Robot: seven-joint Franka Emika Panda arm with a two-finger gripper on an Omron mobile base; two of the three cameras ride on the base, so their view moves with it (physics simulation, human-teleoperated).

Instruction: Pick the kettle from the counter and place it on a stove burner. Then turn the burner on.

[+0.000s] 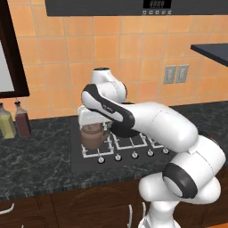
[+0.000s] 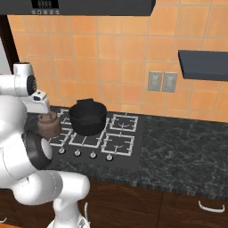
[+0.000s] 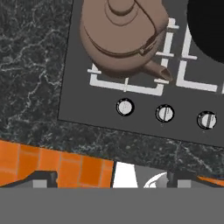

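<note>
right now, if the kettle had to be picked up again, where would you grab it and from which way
By its thin arched handle, coming straight down from above. The kettle stands upright on the front left burner grate, its handle arching over the knobbed lid, so fingers can close across it there. Its belly is round and wide, a poor grip, and the black pot crowds one side.

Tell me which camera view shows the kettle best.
The hand view: the kettle lies close below the camera on a burner grate, with lid, handle and spout plain, though its far side is cut off. In the left base view the hand covers its top. In the right base view the arm hides part of it.
</note>
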